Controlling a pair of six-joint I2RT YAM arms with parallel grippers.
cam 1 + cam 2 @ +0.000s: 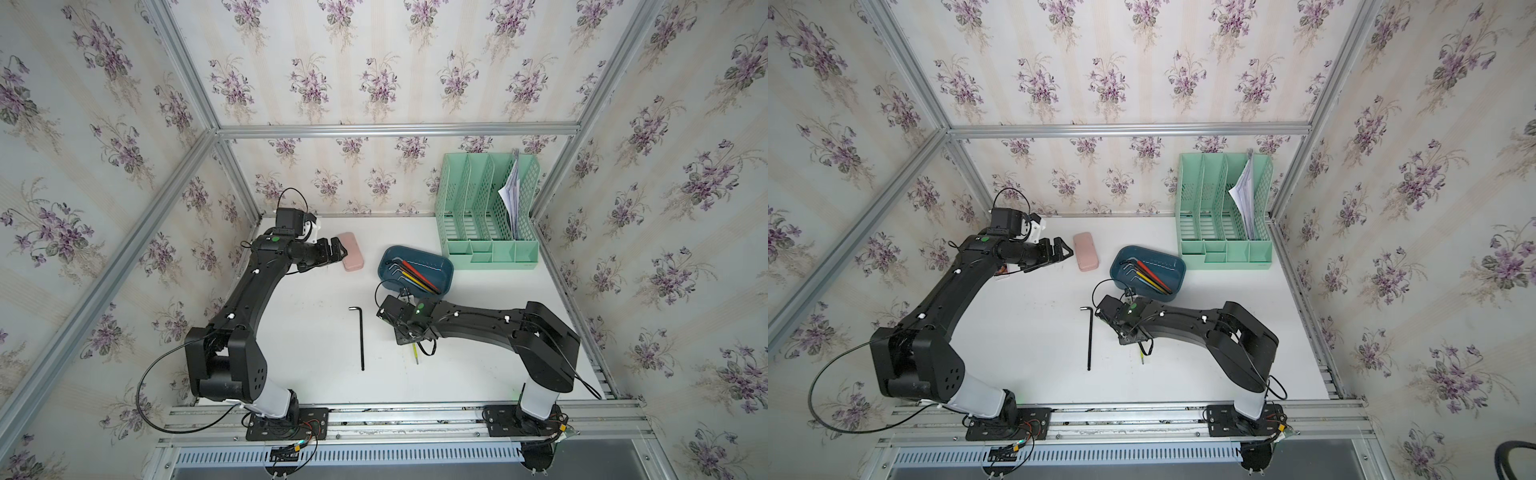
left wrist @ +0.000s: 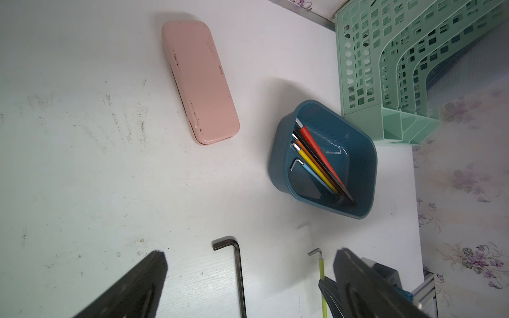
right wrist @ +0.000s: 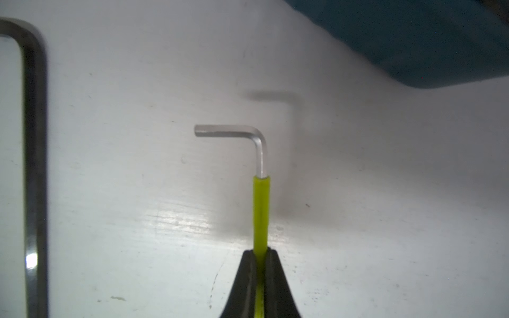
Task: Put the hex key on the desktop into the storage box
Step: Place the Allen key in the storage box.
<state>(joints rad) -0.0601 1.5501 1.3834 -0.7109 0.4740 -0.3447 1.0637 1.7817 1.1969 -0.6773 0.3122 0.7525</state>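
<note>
Since the right gripper [image 3: 260,252] is pinched tight on the yellow-green sleeve of a slim hex key [image 3: 261,209], gripping partway along the shaft, the silver bent end juts out ahead of the fingertips with nothing to support it. The key's shadow falls off to one side of it, so I judge it to hang just clear of the desktop [image 1: 311,332].

The sleeve is thin and smooth, and it could swivel or slide in the pinch if the wrist tilts or jerks. Just beyond the claw, on the far side, stands the storage box [image 1: 440,266], with several coloured keys already lying on a slant inside it. If the carry runs too low, the projecting bent end could hook the tub's near wall and shove the tub along. If the key is let go too close to the rim, it might land across the slanted keys and tip back out.

Just to the left lies a long black hex key [image 1: 362,338], flat on the desktop and not yet stowed. A wide sweep of the arm could knock it askew.

At the far left the left gripper [image 1: 338,248] hangs with its fingers spread wide. It holds nothing, sits beside the pink case [image 1: 351,257], and is well apart from any of this.
</note>
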